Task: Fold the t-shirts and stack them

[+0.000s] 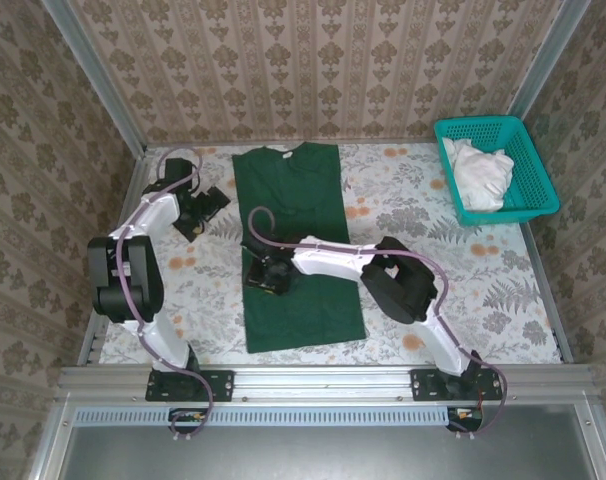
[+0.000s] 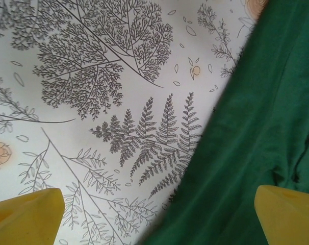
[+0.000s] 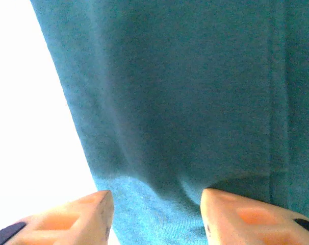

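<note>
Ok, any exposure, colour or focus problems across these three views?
Top external: evenly lit and sharp. Left wrist: the fern-print tablecloth is crisp, while the yellow fingertips are soft. Right wrist: the tablecloth is blown out to plain white, and the green t-shirt looks bluish and slightly soft.

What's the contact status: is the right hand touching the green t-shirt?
Touching. In the right wrist view the right hand has its fingertips pressed into the t-shirt, with the cloth puckering between them.
</note>
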Robot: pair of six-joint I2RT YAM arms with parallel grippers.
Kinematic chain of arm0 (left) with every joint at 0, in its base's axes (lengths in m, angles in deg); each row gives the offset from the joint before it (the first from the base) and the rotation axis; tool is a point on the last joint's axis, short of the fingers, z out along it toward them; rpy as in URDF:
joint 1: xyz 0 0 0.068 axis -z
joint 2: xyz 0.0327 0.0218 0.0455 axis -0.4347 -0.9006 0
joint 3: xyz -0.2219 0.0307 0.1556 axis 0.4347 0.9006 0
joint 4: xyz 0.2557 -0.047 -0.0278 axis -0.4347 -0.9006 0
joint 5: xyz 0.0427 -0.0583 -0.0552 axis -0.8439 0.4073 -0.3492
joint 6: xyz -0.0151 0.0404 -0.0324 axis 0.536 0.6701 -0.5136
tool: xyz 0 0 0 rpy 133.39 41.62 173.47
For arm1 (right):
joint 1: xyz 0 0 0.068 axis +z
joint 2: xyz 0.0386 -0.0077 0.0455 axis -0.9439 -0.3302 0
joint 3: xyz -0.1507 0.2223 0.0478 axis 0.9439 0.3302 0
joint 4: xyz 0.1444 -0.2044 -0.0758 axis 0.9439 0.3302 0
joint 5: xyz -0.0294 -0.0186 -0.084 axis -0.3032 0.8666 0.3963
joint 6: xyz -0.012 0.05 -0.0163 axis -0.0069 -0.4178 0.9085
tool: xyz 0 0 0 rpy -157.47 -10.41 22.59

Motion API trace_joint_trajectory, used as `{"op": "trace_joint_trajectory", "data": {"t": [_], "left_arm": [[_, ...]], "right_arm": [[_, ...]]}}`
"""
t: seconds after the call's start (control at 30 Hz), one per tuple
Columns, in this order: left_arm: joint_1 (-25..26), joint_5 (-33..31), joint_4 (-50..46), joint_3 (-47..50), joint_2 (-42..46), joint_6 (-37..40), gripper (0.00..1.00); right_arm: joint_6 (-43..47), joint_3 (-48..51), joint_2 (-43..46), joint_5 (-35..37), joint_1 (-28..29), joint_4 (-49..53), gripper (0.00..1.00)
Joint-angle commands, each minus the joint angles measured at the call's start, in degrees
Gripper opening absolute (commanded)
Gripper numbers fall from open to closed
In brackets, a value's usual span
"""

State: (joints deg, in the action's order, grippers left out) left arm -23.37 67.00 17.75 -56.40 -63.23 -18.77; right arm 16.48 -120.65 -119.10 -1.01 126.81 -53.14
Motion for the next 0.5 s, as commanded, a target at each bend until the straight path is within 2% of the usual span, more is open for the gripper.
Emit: {"op": "trace_joint_trajectory", "data": {"t": [0.0, 0.17, 0.3, 0.37, 0.47], "left_arm": [[-0.79, 0.37, -0.64, 0.90, 3.81, -0.50, 0.98], [-2.49, 0.34, -3.13, 0.09, 6.31, 1.39, 0.99], [-0.75, 2.51, -8.34, -4.09, 6.12, 6.35, 0.98], [1.30, 1.90, -12.64, -5.54, 6.55, 8.20, 0.97], [5.54, 0.31, -18.36, -4.63, 9.02, 9.04, 0.93]], "right_arm": [[0.80, -6.51, -5.10, 0.20, 1.59, 7.20, 0.57], [10.41, -12.90, -3.28, 1.37, 0.74, 9.99, 0.65], [20.93, -13.03, 3.75, 2.05, -2.13, 11.57, 0.67], [24.73, -9.15, 9.31, 2.57, -4.20, 12.01, 0.68], [28.06, 5.00, 21.27, 1.75, -7.83, 7.08, 0.70]]}}
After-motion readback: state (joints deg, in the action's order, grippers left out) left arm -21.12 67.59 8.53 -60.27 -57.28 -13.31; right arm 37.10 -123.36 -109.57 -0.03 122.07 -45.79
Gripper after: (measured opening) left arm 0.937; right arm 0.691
